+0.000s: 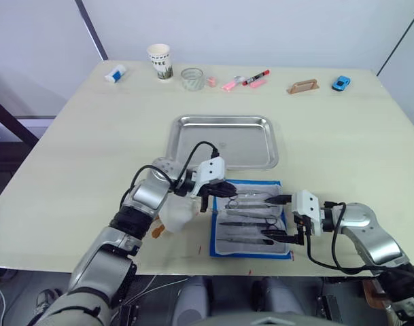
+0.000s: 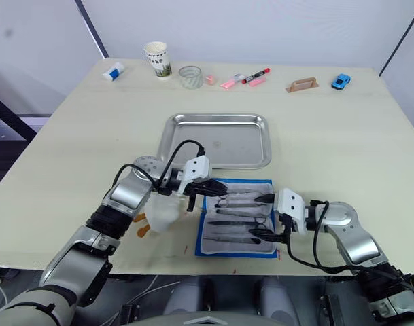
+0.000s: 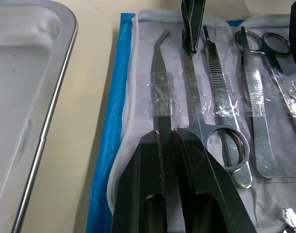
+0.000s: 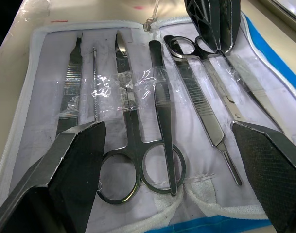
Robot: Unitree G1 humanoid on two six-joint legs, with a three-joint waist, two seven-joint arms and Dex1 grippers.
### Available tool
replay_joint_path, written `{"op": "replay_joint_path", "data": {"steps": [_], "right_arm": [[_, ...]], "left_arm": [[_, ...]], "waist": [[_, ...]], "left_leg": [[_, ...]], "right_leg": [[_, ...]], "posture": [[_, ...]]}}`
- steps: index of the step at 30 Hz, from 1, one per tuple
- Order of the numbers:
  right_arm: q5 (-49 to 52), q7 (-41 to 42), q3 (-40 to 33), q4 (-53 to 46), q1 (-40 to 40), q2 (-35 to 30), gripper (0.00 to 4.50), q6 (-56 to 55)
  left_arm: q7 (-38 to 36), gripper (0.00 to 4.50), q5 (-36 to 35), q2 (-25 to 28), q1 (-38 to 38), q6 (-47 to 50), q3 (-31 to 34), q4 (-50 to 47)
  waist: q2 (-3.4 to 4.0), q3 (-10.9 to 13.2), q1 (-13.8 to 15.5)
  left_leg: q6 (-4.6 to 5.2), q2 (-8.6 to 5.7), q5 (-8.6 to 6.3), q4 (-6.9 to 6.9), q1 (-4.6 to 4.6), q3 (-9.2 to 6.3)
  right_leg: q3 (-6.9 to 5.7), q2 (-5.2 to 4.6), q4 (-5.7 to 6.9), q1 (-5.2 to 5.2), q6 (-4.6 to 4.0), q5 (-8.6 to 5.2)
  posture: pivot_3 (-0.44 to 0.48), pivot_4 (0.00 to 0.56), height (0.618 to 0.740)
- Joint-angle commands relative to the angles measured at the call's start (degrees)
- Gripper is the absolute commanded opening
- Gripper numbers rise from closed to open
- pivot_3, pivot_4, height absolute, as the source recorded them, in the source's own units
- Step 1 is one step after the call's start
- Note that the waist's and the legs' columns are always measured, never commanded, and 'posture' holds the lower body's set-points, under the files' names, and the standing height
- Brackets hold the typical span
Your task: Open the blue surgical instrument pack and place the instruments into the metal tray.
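Note:
The blue surgical instrument pack point(image 1: 251, 247) lies unrolled near the table's front edge, pale lining up. Several instruments point(image 1: 251, 221) rest side by side in it under clear straps, among them ring-handled scissors point(image 4: 133, 160) and ribbed forceps point(image 3: 220, 87). My left gripper point(image 1: 228, 189) is at the pack's far-left corner, shut on the end of a dark bent tweezers point(image 3: 160, 82) that still lies under its strap. At the pack's right edge my right gripper point(image 1: 277, 217) stands wide open, one fingertip point(image 4: 75, 160) either side of the row. The metal tray point(image 1: 193, 129) sits just behind the pack.
A white plush toy with orange-brown feet lies under my left forearm. Along the far edge stand a paper cup point(image 1: 160, 61), a glass point(image 1: 192, 78), pink and red markers point(image 1: 247, 80), a brown holder point(image 1: 303, 86) and a blue toy car point(image 1: 340, 83).

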Motion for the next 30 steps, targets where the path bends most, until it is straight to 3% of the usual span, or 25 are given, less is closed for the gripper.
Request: {"op": "replay_joint_path", "data": {"steps": [1, 15, 30], "right_arm": [[-4.0, -0.2, 2.5, 2.9, 1.4, -1.1, 4.5, 2.6], [-4.9, 0.0, 3.5, 3.4, 1.0, -1.7, 4.5, 3.9], [-5.4, 0.8, 4.7, 4.4, 0.0, -2.1, 4.5, 4.9]], "left_arm": [[-1.2, 0.05, -0.5, 1.7, -1.4, 2.7, 0.6, -3.0], [-3.1, 0.05, -1.4, 4.6, -2.1, 8.8, 0.8, -7.5], [-4.8, 0.05, -3.8, 11.7, 0.6, 13.6, 2.6, -13.9]], "waist": [[0.0, 0.0, 0.0], [0.0, 0.0, -0.1], [-0.01, 0.0, -0.2]], "left_leg": [[0.0, 0.0, 0.0, 0.0, 0.0, 0.0], [0.0, 0.01, 0.0, 0.0, 0.0, -0.02], [0.0, 0.02, 0.0, -0.01, 0.01, -0.04]], "right_leg": [[0.0, 0.0, 0.0, 0.0, 0.0, 0.0], [0.0, 0.02, 0.0, -0.01, 0.0, 0.0], [0.03, 0.03, 0.01, -0.01, -0.01, -0.01]], "posture": [[0.0, 0.15, 0.74], [0.0, 0.15, 0.74], [0.0, 0.15, 0.74]]}}
